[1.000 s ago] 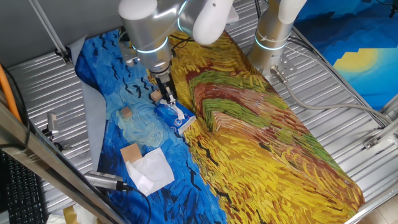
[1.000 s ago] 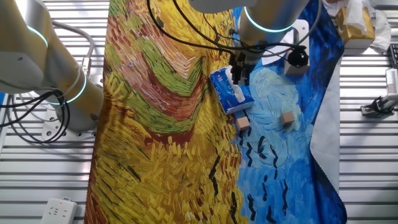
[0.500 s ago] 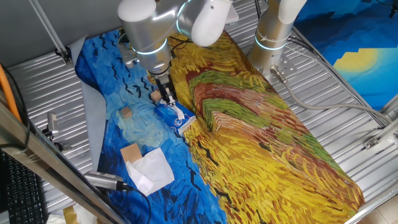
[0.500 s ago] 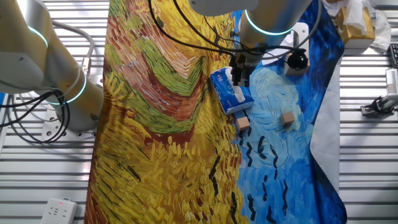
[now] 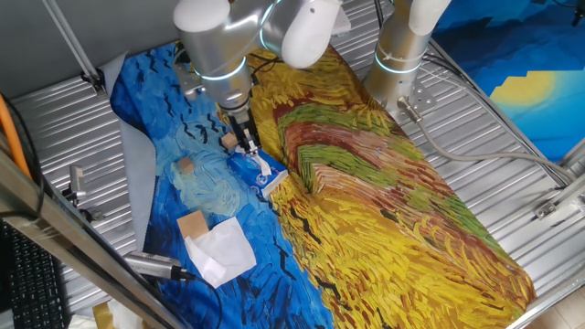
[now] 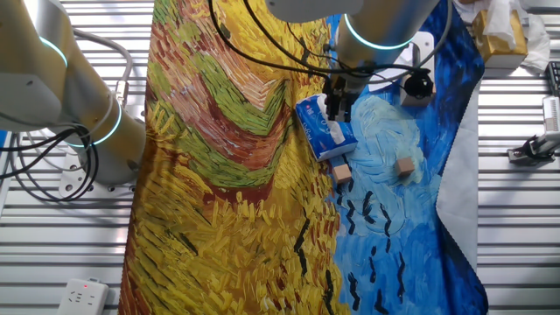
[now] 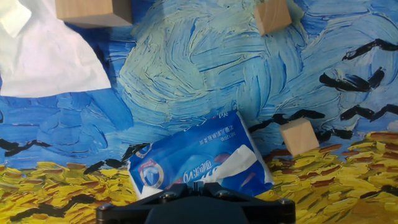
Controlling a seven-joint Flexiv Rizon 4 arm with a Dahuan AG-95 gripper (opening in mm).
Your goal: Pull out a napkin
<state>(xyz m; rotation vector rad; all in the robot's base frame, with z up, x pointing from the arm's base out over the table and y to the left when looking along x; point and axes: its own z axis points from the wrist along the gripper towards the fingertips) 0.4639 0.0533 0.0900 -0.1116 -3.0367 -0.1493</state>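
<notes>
While the pincer (image 5: 249, 146) hangs just over the blue tissue pack (image 5: 260, 171) on the painted cloth (image 5: 384, 201) covering the bench, the napkin (image 7: 229, 167) shows only as a white strip in the pack's slot. The reach looks done and the pincer is closed on that strip. Next it should lift straight up, as the light pack may follow.

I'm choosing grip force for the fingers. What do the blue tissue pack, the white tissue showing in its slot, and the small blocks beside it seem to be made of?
Blue tissue pack: thin glossy plastic film, judging by its sheen and wrinkles. White tissue: soft matte paper, creased. Small blocks: probably unfinished wood, pale tan, sharp-edged.
</notes>
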